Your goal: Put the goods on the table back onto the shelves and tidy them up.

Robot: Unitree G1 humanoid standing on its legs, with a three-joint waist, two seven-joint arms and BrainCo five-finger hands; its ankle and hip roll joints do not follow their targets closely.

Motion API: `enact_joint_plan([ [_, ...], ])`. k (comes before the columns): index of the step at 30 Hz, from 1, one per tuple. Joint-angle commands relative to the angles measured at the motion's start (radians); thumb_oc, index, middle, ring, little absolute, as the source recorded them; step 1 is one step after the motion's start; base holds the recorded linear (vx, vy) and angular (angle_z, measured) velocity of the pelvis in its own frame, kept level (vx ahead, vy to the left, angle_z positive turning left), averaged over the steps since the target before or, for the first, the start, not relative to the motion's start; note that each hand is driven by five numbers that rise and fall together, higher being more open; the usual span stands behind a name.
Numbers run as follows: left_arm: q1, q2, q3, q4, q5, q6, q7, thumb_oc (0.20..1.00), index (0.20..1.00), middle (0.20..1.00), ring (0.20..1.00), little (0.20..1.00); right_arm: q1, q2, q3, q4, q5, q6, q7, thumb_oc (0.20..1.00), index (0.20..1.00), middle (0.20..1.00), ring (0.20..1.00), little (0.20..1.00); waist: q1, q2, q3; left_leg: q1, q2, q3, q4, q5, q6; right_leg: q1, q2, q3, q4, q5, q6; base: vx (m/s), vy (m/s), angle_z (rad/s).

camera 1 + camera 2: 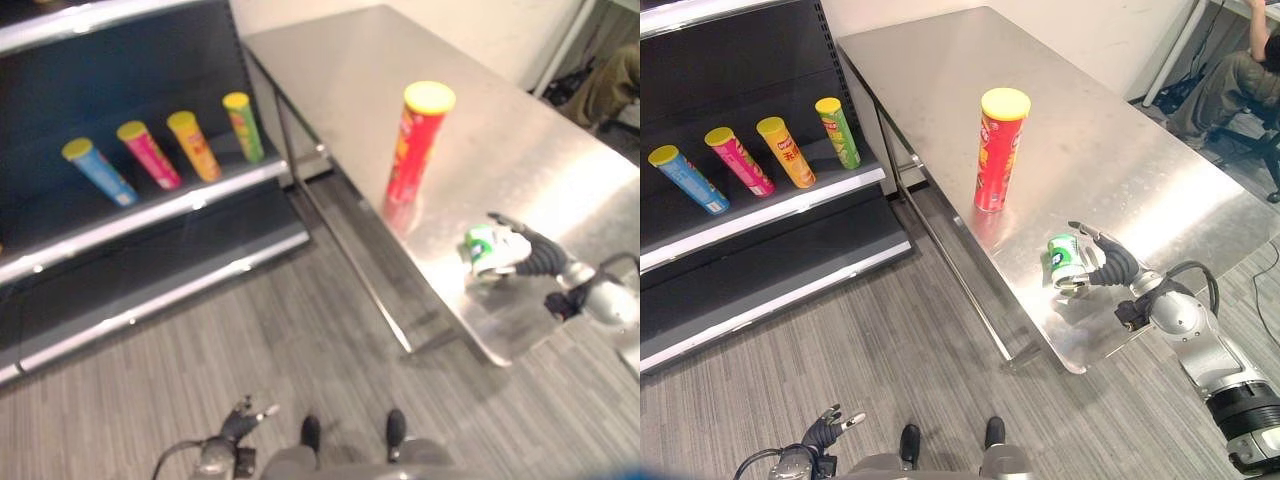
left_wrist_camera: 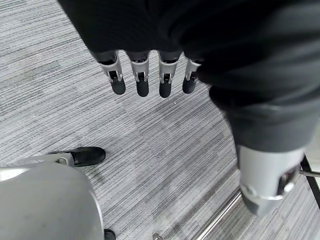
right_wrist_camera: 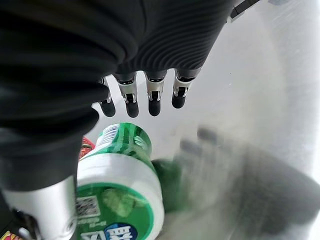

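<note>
A small green-and-white container lay on its side near the steel table's front edge — the right hand rested beside it at its 3 o'clock, fingers straight above it, not closed on it. A tall red can with a yellow lid stood upright at the container's 11 o'clock. Four cans stood on the shelf at 9 o'clock: blue, pink, orange, green. The left hand hung over the floor, fingers loosely spread — nothing held.

A person is sitting on a chair beyond the table's far corner. Grey striped carpet is covering the floor
</note>
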Motion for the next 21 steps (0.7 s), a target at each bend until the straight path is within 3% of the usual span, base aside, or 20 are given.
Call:
enact_joint_plan([
  [1, -0.023, 0.046, 0.028, 0.0, -0.032, -0.031, 0.016, 1.0, 1.0, 1.0, 1.0, 1.0, -0.049, 0.014, -0.015, -0.047, 0.021, -0.036, -0.027, 1.0, 1.0, 1.0, 1.0, 1.0, 0.021, -0.031, -0.031, -0.046, 0.093, 0.049, 0.148, -0.132, -0.079, 0.027, -0.077, 0.0, 0.141, -0.194, 0.068, 0.0, 0.0, 0.0],
  [12, -0.043, 0.014, 0.01, 0.018, -0.042, -0.025, 0.035, 1.0, 1.0, 1.0, 1.0, 1.0, -0.117, 0.011, 0.012, -0.048, -0.005, -0.04, -0.076, 1.0, 1.0, 1.0, 1.0, 1.0, 0.011, -0.032, -0.035, -0.051, 0.1, 0.052, 0.149, -0.132, -0.079, 0.015, -0.074, 0.009, 0.147, -0.191, 0.068, -0.01, 0.011, 0.0],
  [14, -0.048, 0.0, 0.008, 0.036, -0.042, -0.022, 0.043, 1.0, 1.0, 1.0, 1.0, 1.0, -0.143, -0.003, 0.009, -0.069, -0.071, -0.045, -0.117, 1.0, 1.0, 1.0, 1.0, 1.0, 0.003, -0.032, -0.036, -0.049, 0.101, 0.056, 0.153, -0.138, -0.077, 0.015, -0.073, 0.014, 0.146, -0.189, 0.07, 0.0, 0.004, -0.05],
  [16, -0.055, -0.007, 0.018, 0.039, -0.032, -0.021, 0.056, 1.0, 1.0, 1.0, 1.0, 1.0, -0.172, -0.063, 0.013, -0.12, -0.255, -0.046, -0.167, 1.0, 1.0, 1.0, 1.0, 1.0, -0.01, -0.032, -0.039, -0.047, 0.103, 0.064, 0.155, -0.143, -0.076, 0.012, -0.072, 0.024, 0.146, -0.187, 0.075, -0.01, -0.005, -0.13],
  [17, -0.055, -0.008, 0.018, 0.039, -0.032, -0.021, 0.056, 1.0, 1.0, 1.0, 1.0, 1.0, -0.172, -0.063, 0.014, -0.12, -0.256, -0.045, -0.167, 1.0, 1.0, 1.0, 1.0, 1.0, -0.01, -0.031, -0.038, -0.046, 0.104, 0.064, 0.156, -0.144, -0.076, 0.012, -0.072, 0.025, 0.146, -0.187, 0.075, 0.0, 0.001, -0.2],
  [19, -0.06, -0.008, 0.027, 0.036, -0.012, -0.019, 0.062, 1.0, 1.0, 1.0, 1.0, 1.0, -0.179, -0.129, 0.009, -0.187, -0.406, -0.046, -0.184, 1.0, 1.0, 1.0, 1.0, 1.0, -0.02, -0.03, -0.043, -0.04, 0.106, 0.074, 0.154, -0.147, -0.075, 0.012, -0.071, 0.031, 0.146, -0.189, 0.076, -0.01, 0.001, -0.13],
  [21, -0.062, -0.009, 0.029, 0.035, -0.01, -0.02, 0.064, 1.0, 1.0, 1.0, 1.0, 1.0, -0.179, -0.149, 0.012, -0.201, -0.437, -0.046, -0.185, 1.0, 1.0, 1.0, 1.0, 1.0, -0.022, -0.03, -0.045, -0.038, 0.106, 0.076, 0.153, -0.148, -0.075, 0.012, -0.07, 0.032, 0.145, -0.19, 0.076, 0.0, 0.002, -0.05],
])
